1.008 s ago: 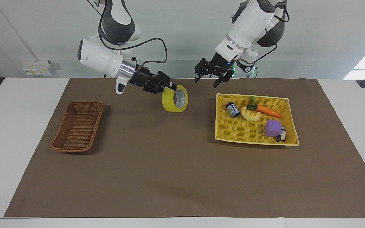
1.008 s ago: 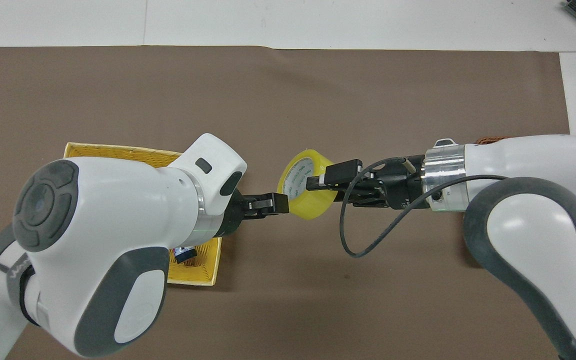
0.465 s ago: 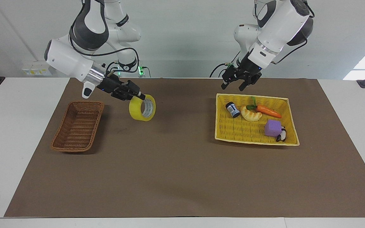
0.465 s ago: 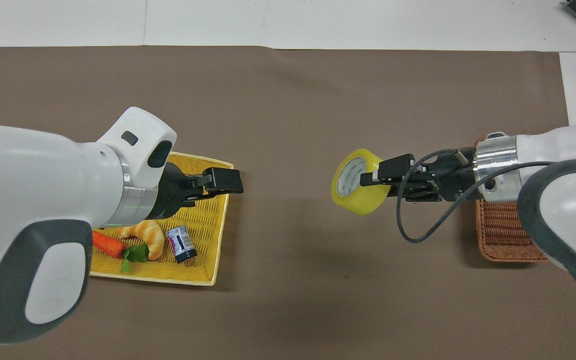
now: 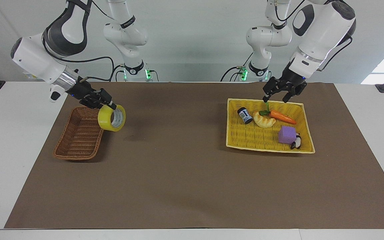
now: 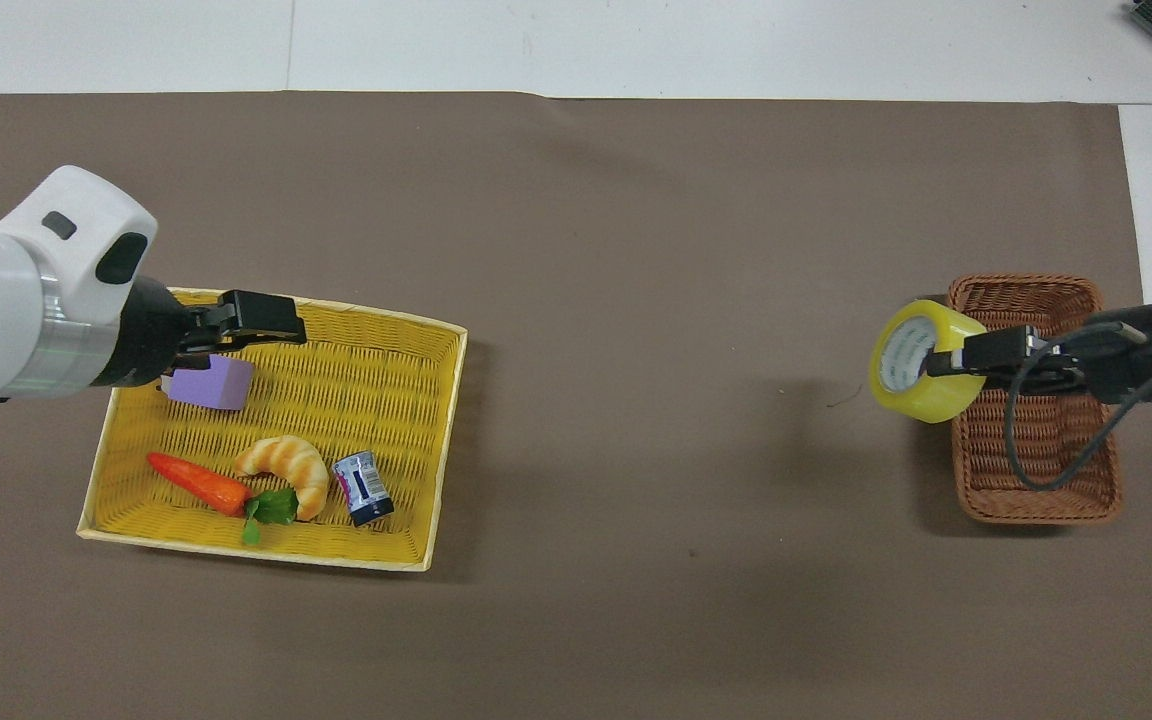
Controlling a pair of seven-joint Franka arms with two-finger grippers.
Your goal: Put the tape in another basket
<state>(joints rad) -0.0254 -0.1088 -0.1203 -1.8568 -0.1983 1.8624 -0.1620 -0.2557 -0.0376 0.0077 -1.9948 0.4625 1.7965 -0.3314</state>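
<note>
The right gripper [image 5: 109, 106] is up in the air over the edge of the brown basket [image 5: 78, 140] that faces the middle of the counter, its jaws clamped on the wall of the tape [image 5: 112, 118], one finger through the core. The tape hangs on edge, clear of the mat [image 5: 192, 186], partly over that basket rim and partly over the mat beside it, so it is not in the basket. The brown basket sits on the mat toward the right arm's end of the counter, with nothing in it. The left gripper [image 5: 280, 94] hovers over the far part of the yellow basket [image 5: 255, 140], jaws spread wide and holding nothing; from overhead its fingers [image 6: 256, 312] cover the basket's farther part, beside the purple block [image 6: 206, 382]. The yellow basket lies toward the left arm's end of the counter. Inside it, nearest the robots, lie a small can [image 5: 245, 115], a croissant [image 5: 264, 120] and a carrot [image 5: 280, 116] in a row, the croissant touching the carrot's green top. Farther out sits the purple block, with a small black-and-white thing [image 5: 296, 142] just beside it against the basket's wall.
</note>
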